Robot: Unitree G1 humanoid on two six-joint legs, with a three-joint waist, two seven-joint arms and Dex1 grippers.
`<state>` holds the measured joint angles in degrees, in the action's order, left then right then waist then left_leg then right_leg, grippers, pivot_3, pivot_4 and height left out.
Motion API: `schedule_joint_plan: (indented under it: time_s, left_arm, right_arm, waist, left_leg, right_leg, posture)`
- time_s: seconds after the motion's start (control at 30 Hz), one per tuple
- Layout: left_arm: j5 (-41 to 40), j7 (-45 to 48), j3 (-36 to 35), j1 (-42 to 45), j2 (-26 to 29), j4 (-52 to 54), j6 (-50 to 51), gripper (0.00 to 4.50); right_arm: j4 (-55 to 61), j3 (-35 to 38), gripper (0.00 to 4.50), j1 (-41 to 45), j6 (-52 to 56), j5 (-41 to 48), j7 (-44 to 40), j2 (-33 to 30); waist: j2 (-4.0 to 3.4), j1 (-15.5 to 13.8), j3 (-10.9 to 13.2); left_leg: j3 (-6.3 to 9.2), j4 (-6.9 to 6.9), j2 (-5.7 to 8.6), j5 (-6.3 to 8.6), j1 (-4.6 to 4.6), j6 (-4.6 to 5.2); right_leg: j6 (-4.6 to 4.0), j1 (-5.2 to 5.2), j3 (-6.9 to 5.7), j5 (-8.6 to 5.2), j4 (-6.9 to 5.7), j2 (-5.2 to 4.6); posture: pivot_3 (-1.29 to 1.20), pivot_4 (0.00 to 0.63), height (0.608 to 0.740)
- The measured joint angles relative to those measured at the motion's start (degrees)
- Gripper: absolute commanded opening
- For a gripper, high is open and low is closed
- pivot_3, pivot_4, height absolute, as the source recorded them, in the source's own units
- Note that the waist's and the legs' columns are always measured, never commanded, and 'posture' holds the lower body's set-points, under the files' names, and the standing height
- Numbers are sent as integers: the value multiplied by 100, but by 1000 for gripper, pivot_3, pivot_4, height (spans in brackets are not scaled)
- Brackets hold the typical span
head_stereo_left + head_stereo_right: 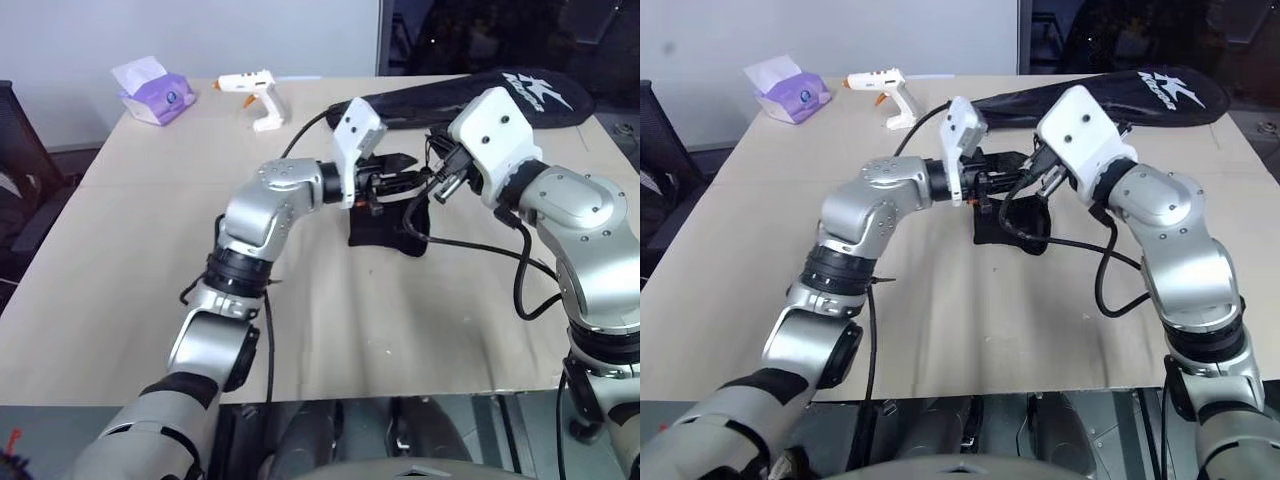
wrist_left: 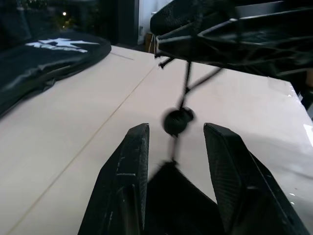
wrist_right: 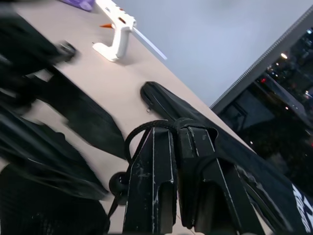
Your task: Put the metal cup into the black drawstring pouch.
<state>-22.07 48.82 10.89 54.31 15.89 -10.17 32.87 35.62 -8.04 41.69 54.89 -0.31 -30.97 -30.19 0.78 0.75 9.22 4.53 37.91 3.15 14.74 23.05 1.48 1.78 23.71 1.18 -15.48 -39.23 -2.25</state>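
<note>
Mid-frame above the tabletop [image 1: 150, 300], the right hand [image 3: 173, 147] has its fingers pressed together on the thin cord of the black drawstring pouch [image 1: 388, 232], which hangs below, while the left hand [image 2: 176, 147], fingers apart, straddles that cord's bead.

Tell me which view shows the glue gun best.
The left eye view: the white glue gun lies whole and unblocked at the table's far side. The right eye view shows it equally whole; the right wrist view shows it at an angle.
</note>
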Motion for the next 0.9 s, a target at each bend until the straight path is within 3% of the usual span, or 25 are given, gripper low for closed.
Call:
schedule_joint_plan:
  time_s: [0.13, 0.23, 0.3, 0.33, 0.5, 0.67, 0.73, 0.9]
  left_arm:
    - [60, 131, 41, 76, -158, -137, -128, 1829]
    - [171, 273, 99, 78, -236, -278, -243, 1056]
    - [185, 352, 104, 78, -275, -351, -248, 270]
    - [195, 371, 104, 79, -294, -387, -251, 182]
    - [308, 477, 133, 76, -337, -636, -247, 182]
    - [856, 683, 528, -304, 42, -1200, -699, 182]
    - [960, 768, 626, -380, 101, -1222, -983, 182]
    - [1072, 772, 713, -519, 176, -1175, -1110, 182]
  right_arm:
    - [64, -1, 0, 6, 113, 68, 14, -15]
    - [89, -1, 0, 11, 159, 98, 33, -25]
    - [137, -1, 0, 27, 217, 111, 53, -30]
    - [161, 0, 0, 35, 238, 117, 57, -37]
    - [181, 186, 0, 43, 318, 201, 135, -68]
    - [-735, 1464, 0, -33, 150, 111, 412, -783]
    - [-1263, 1613, 0, -626, -188, 125, 386, -1175]
    - [-1558, 1703, 0, -1411, -654, 315, 358, -1205]
  waist:
    - [0, 9, 0]
    - [0, 8, 0]
    - [0, 8, 0]
    - [0, 6, 0]
    - [0, 4, 0]
    - [0, -12, 0]
    - [5, -41, 0]
    - [-10, 46, 0]
  left_leg:
    - [0, -1, 0, 0, 0, 0]
    - [1, -1, 0, 0, 0, 0]
    - [1, -1, 0, 0, 1, 0]
    - [1, -1, 0, 0, 1, 0]
    - [2, 0, 0, 0, 2, 0]
    - [2, -1, 2, 0, 1, 1]
    - [14, -2, 0, 0, 12, 1]
    - [-3, -6, -3, 2, 18, 5]
  right_leg:
    - [0, 0, 0, 0, 1, 0]
    - [0, 0, -1, 0, 1, 1]
    - [0, 0, -1, 0, 1, 1]
    - [0, 0, -2, 0, 1, 1]
    - [0, 0, -4, 0, 2, 1]
    - [0, -3, -6, 0, 6, 0]
    - [-1, -3, -19, 1, 19, 0]
    - [0, 8, 3, 1, 14, 2]
  posture:
    - [0, 150, 740]
    - [0, 150, 740]
    - [0, 150, 740]
    - [0, 150, 740]
    - [0, 150, 740]
    - [0, 150, 740]
    - [0, 150, 740]
    - [0, 150, 740]
